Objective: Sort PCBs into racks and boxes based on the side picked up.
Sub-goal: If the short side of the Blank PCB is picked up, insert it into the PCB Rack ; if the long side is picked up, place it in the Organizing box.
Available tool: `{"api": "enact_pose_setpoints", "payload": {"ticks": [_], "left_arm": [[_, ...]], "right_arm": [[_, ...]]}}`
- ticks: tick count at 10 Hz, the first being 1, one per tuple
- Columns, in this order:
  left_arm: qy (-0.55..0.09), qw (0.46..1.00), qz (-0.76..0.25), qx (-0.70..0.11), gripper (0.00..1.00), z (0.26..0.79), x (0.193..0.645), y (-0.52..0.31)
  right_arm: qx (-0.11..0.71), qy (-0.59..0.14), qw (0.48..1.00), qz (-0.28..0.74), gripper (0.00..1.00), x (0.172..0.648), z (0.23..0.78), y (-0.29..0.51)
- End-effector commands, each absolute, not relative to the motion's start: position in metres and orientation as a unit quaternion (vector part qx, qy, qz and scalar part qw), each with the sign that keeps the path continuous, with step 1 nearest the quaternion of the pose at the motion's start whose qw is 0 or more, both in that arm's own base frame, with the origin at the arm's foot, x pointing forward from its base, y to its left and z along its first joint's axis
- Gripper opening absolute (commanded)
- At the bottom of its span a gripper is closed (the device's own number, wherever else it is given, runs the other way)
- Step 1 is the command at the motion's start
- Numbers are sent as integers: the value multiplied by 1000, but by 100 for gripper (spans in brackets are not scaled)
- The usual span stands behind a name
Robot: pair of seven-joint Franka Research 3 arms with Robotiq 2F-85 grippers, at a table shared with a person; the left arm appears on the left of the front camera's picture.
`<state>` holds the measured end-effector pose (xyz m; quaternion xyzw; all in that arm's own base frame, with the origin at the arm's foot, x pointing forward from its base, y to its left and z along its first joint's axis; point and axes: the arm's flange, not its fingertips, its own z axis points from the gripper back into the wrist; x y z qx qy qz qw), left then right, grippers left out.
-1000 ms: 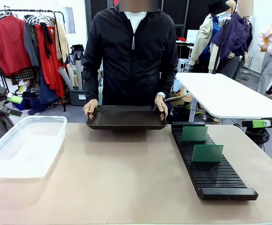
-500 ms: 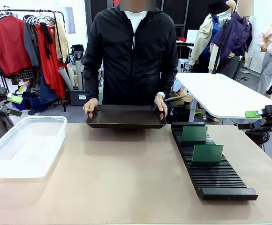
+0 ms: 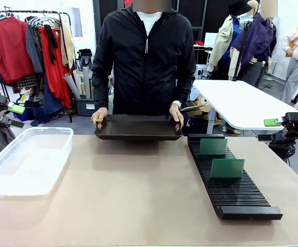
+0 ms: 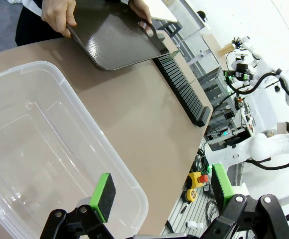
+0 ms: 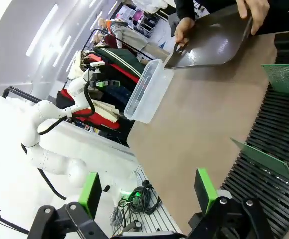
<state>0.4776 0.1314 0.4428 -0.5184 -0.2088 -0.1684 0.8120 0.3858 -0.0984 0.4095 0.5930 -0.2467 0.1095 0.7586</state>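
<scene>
Two green PCBs (image 3: 213, 146) (image 3: 227, 168) stand upright in the long black ribbed rack (image 3: 236, 193) on the table's right side; the right wrist view shows them too (image 5: 286, 78) (image 5: 261, 158). The clear plastic box (image 3: 5, 177) sits at the left, with nothing visible inside. My left gripper (image 3: 15, 116) hangs open beyond the table's left edge, above the box's rim (image 4: 84, 119), its green pads (image 4: 103, 196) wide apart. My right gripper (image 3: 268, 129) is open off the table's right side, level with the rack's far end (image 5: 264, 194).
A person in a black jacket stands at the far side, both hands holding a dark smooth tray (image 3: 138, 135) at the table's far edge; its inner surface (image 4: 114, 37) looks bare. A white table (image 3: 241, 105) and a clothes rail stand behind.
My right gripper has come a little leftward at the right edge. The person, tray, rack and box have stayed put.
</scene>
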Motion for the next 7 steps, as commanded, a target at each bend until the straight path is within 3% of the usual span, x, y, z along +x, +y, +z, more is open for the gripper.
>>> {"api": "enact_pose_setpoints", "payload": {"ticks": [1, 7], "left_arm": [[-209, 813, -167, -517, 100, 445, 476, 131], [-209, 813, -167, -517, 100, 445, 476, 131]], "right_arm": [[591, -250, 759, 112, 100, 386, 410, -100], [591, -250, 759, 112, 100, 386, 410, -100]]}}
